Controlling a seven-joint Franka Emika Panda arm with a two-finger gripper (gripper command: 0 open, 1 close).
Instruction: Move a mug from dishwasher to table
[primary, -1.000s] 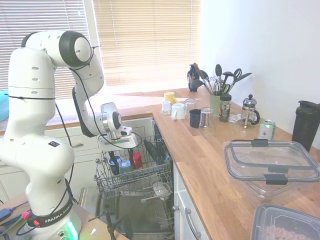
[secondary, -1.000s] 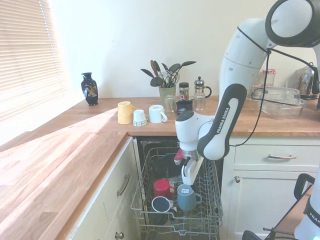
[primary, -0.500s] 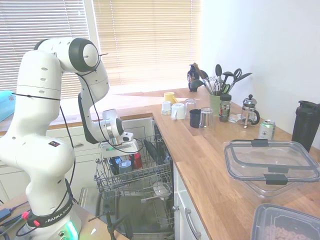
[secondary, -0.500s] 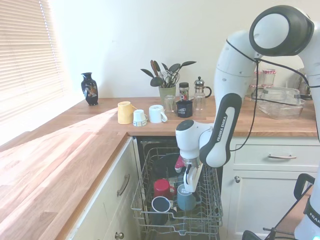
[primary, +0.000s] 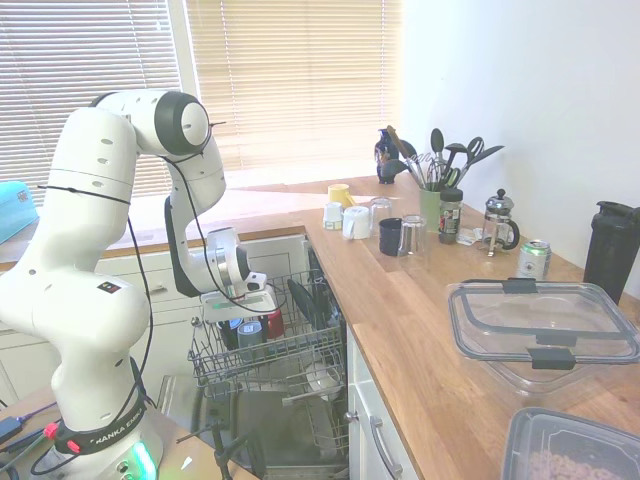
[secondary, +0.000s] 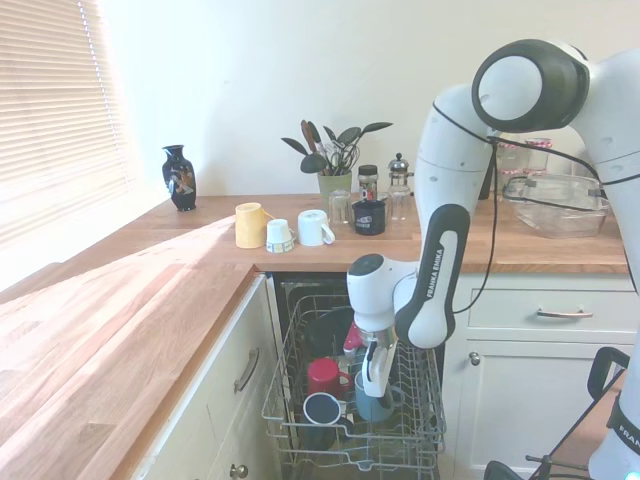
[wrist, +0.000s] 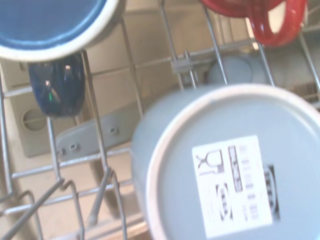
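- Glossy white arm (primary: 95, 250), rounded segments, dark grey joint caps.
- Thin black cable along the links.
- "FRANKA EMIKA" lettering on the forearm (white print).

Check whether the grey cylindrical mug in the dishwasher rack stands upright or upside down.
Upside down: the grey cylindrical mug shows its flat base with a white printed label facing the wrist camera.

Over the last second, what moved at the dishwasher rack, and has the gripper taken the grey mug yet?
The arm lowered the gripper straight down into the dishwasher's upper rack, from above the mugs to right at the grey mug. The fingers have not closed on it yet. The grey mug, the red mug and the blue-based mug sit upside down where they were; the countertop items have not shifted.
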